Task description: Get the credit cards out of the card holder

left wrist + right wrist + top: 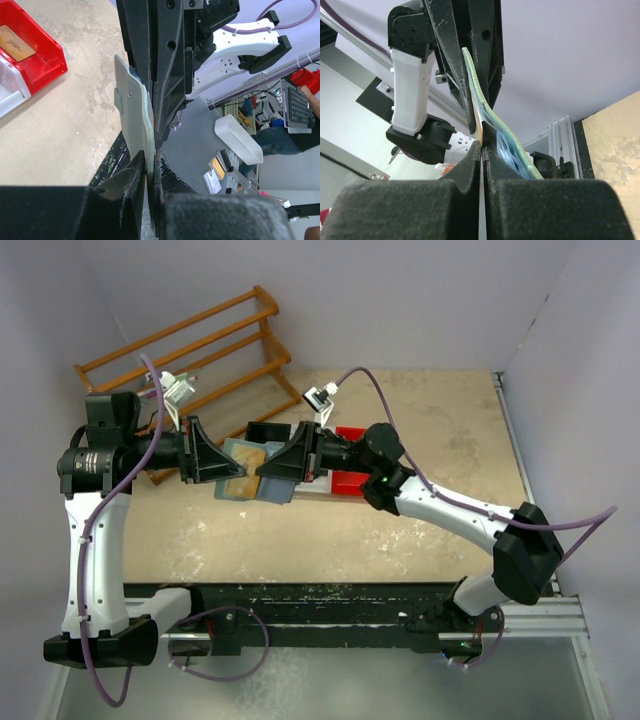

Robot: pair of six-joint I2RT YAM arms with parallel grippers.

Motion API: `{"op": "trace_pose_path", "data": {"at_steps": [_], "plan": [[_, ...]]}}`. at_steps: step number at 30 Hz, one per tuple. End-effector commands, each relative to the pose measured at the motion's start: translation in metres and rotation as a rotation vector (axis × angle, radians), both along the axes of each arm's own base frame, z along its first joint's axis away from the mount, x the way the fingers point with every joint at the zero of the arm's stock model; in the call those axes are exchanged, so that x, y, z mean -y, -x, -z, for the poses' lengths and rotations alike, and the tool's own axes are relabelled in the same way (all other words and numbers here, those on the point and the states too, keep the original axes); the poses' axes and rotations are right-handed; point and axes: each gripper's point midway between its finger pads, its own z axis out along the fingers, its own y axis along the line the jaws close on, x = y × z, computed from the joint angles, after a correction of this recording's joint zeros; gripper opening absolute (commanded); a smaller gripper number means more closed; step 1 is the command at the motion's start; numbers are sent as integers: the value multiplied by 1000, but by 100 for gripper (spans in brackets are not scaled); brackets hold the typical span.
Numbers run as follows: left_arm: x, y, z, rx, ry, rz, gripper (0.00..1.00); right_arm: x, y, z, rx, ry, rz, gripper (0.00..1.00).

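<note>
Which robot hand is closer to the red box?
Right. The right gripper, pinching a credit card, sits just beside the red bin. The left gripper, clamping the card holder, is farther off on the holder's other side.

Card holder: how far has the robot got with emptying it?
Done: one orange card lies in the red bin. In hand: the left claw grips the holder, and the right claw is shut on a thin card sticking out of it. Left: pull that card free and put it down. Whether more cards sit inside, I cannot tell.
</note>
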Motion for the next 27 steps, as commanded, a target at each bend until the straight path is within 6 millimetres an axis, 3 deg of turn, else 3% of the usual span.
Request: {"op": "trace_pose_path", "data": {"at_steps": [1, 23, 27], "plan": [[5, 17, -24, 77, 70, 87, 13, 14, 11, -17, 48, -48, -27, 0], [6, 19, -27, 63, 90, 103, 14, 34, 6, -12, 42, -45, 15, 0], [5, 16, -25, 72, 74, 86, 10, 38, 6, -14, 47, -44, 15, 0]]}}
